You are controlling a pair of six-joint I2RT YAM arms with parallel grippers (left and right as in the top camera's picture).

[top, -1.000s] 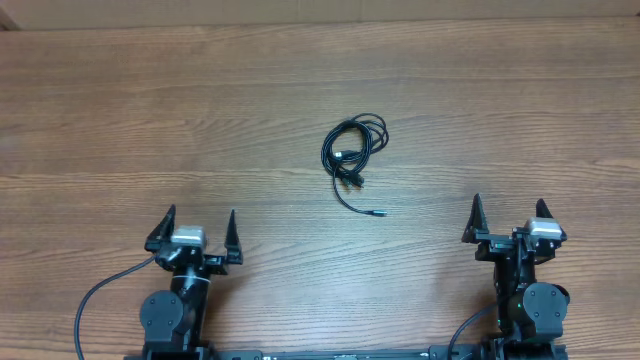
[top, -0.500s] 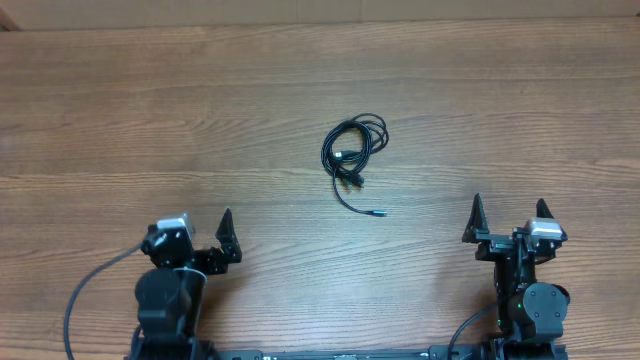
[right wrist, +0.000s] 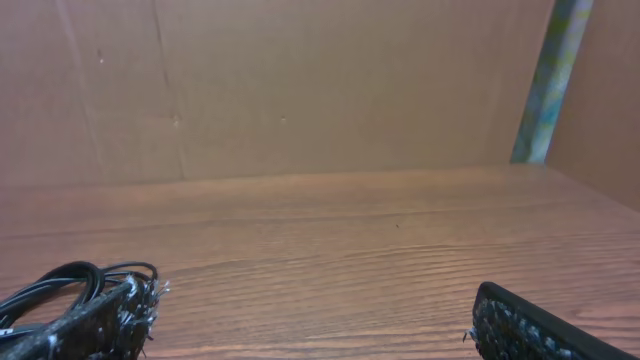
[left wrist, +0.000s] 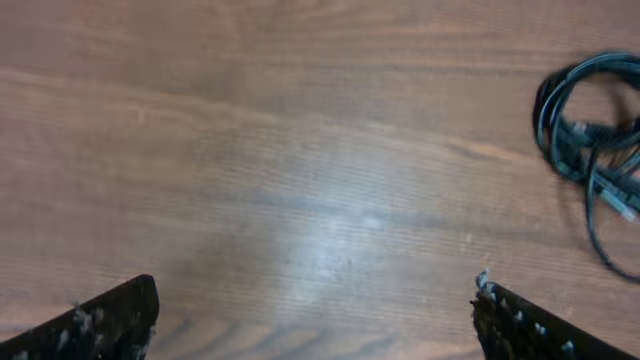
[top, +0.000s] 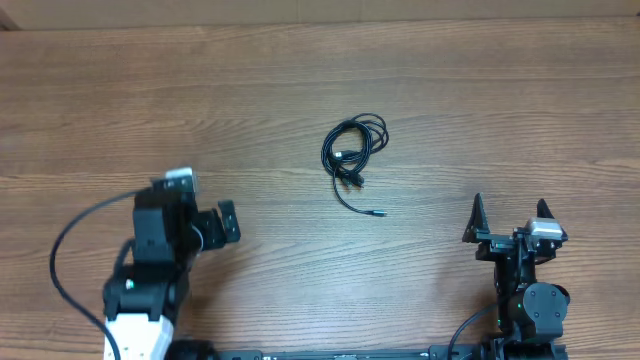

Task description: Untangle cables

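You see the right gripper (right wrist: 312,298) with its fingers (right wrist: 105,322) spread wide, one at 7 o'clock and one at 5 o'clock. The wooden table (right wrist: 330,225) shows between them. The cables (right wrist: 55,282) lie looped at 8 o'clock, partly hidden behind the 7 o'clock finger. A brown wall (right wrist: 300,80) fills 12 o'clock.

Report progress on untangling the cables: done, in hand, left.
Done: nothing; the cables lie in one coiled bundle on the table, untouched. In hand: the left hand is open above the table, the bundle at its camera's right edge; the right hand sits open near the table's front edge. Left: grasp the bundle and separate every cord.
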